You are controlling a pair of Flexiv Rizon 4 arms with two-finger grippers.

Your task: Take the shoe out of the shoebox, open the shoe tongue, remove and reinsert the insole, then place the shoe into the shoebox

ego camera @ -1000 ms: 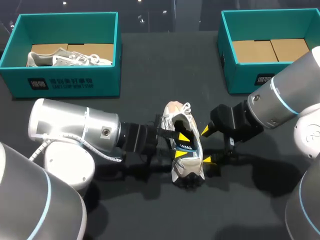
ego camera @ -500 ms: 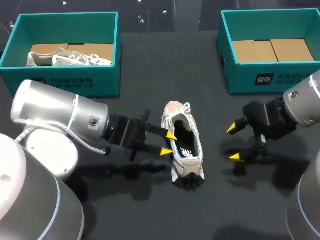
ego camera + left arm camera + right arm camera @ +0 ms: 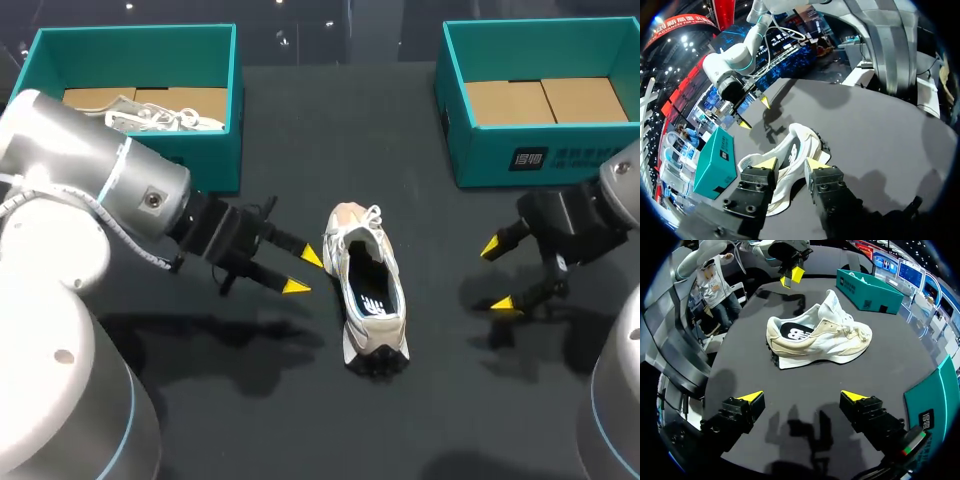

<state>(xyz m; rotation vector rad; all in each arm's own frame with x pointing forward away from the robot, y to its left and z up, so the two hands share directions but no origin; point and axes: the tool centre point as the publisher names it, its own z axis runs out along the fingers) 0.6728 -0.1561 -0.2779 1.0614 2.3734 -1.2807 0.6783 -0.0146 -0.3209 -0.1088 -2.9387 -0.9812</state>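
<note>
A white and beige shoe [image 3: 366, 295] lies mid-table on its sole, heel toward the front edge, with a dark insole showing in its opening. My left gripper [image 3: 303, 272] hangs just left of the shoe, open with a narrow gap and nothing between its fingers. In the left wrist view the shoe [image 3: 800, 145] lies just ahead of that gripper [image 3: 791, 164]. My right gripper [image 3: 497, 275] stands wide open well to the shoe's right. In the right wrist view the shoe [image 3: 820, 337] lies side-on ahead of the gripper [image 3: 804, 397].
A teal shoebox [image 3: 135, 165] at the back left holds a second pale shoe [image 3: 150, 115]. Another teal shoebox [image 3: 470, 140] at the back right shows only its cardboard floor. My left arm's thick body covers the table's left front.
Both grippers have drawn back from the shoe: the left one, whose fingers were at the shoe's opening, moved left; the right one moved right. The shoe has stayed in place.
</note>
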